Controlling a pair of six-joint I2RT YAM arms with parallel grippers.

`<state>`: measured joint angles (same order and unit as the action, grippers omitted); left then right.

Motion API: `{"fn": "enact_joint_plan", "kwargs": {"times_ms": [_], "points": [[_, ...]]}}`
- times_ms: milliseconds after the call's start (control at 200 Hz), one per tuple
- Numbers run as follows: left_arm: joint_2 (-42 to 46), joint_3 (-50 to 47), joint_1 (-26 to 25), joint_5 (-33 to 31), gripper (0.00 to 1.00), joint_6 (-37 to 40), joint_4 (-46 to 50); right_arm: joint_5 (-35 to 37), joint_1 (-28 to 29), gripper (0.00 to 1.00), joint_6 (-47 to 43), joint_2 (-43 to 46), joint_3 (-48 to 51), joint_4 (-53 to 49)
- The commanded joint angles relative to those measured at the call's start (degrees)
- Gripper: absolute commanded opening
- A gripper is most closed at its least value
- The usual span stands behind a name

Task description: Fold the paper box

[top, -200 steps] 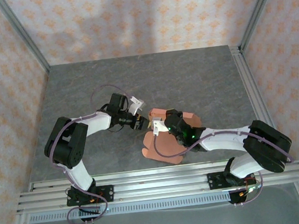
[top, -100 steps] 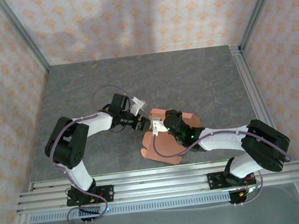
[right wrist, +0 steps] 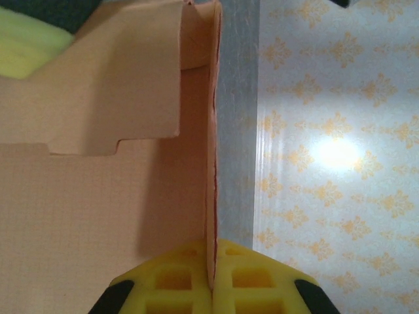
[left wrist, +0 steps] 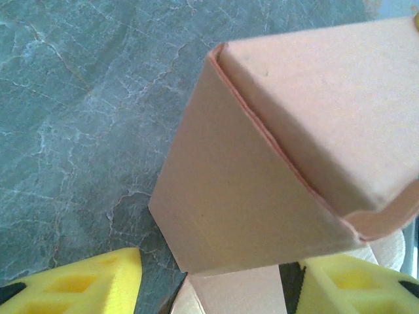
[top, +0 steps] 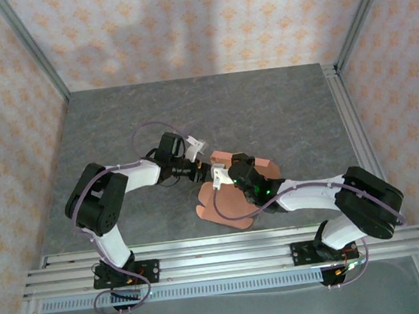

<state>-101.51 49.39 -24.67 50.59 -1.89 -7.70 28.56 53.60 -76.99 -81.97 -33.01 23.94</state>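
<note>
**Two arms, one half-raised carton.** The robot's arms meet over the paper box near the middle of the grey stone-patterned table, the salmon-orange card partly lifted out of its flat sheet. The right gripper has its yellow pads pressed together on a thin upright panel, pinching the card edge-on, with a stepped flap bent over beside it. The left gripper stands spread, its yellow fingers on either side of a formed corner of the box. Bare table shows between one finger and the card, so it appears to straddle the corner without clamping it.

By the look of it, the step in hand is closing a side wall against that corner while the right arm holds the neighbouring panel upright. Doing it well likely calls for a firm right-hand pinch low near the crease, so the wall does not bow. The left fingers should press on the flat face of the panel and not on its thin edge, which would crumple such light card. The push should follow the scored line, with any tab steered toward its slot. Whether a slot lies there cannot be told from these views. Much of the sheet lies flat toward the near edge of the table, so the folding looks partway done at most.
</note>
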Motion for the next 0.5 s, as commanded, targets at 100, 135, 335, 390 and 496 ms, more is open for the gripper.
{"fn": "enact_joint_plan", "kwargs": {"times_ms": [100,135,335,390,496], "points": [[2.53,-2.87,-0.53,-1.41,0.6,-0.14,-1.47,0.69,0.62,0.0,1.71,-0.36,-1.37,0.75],[2.31,-2.87,-0.48,-1.33,0.6,-0.21,-1.5,0.7,0.62,0.0,1.84,-0.43,-1.44,0.75],[0.71,-2.03,-0.55,-1.72,0.59,-1.3,-2.94,1.06,0.7,0.0,2.2,-0.51,-1.44,1.03],[0.23,-1.63,-0.6,-1.63,0.58,-1.71,-3.19,1.15,0.78,0.0,2.21,-0.63,-1.43,0.93],[-0.07,-0.96,-0.64,-1.87,0.56,-1.97,-3.08,1.24,0.87,0.0,2.45,-0.87,-1.52,0.84]]}}
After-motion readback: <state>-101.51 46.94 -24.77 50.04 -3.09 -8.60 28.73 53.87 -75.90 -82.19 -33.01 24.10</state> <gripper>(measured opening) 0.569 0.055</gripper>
